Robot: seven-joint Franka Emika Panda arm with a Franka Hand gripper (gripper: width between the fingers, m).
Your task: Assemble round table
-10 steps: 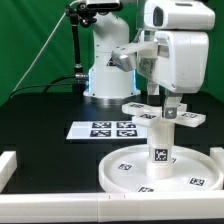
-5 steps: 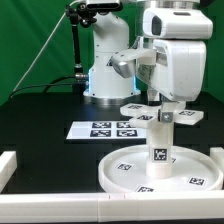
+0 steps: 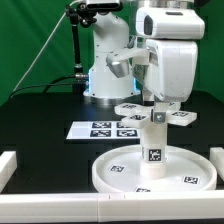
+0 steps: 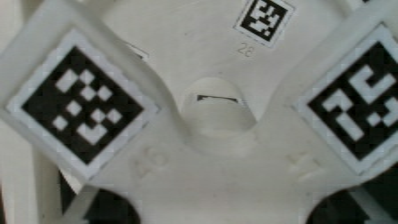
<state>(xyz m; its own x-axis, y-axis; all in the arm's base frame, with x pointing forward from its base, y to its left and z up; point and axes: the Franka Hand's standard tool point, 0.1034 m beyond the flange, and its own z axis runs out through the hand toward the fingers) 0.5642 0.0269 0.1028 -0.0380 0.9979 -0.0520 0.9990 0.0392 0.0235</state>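
Note:
The large round disc [image 3: 120,172] lies on the black table at the exterior view's front right. The short thick post [image 3: 153,146] stands upright at its middle, a tag facing the camera. The cross-shaped piece [image 3: 133,108] sits flat on top of the post. My gripper [image 3: 156,101] comes straight down on the cross's middle and is shut on it. In the wrist view the cross-shaped piece [image 4: 214,110] fills the frame, tagged arms on both sides. The gripper [image 4: 217,208] straddles its narrow middle, and the fingertips barely show.
The marker board [image 3: 112,128] lies flat behind the disc toward the exterior view's left. The robot base [image 3: 105,72] stands at the back. A low white wall [image 3: 40,206] runs along the front, with white blocks at the left [image 3: 8,165] and right [image 3: 218,158].
The gripper, the cross-shaped piece, the post and the disc have all shifted a little toward the exterior view's left. The cross's arms have turned slightly.

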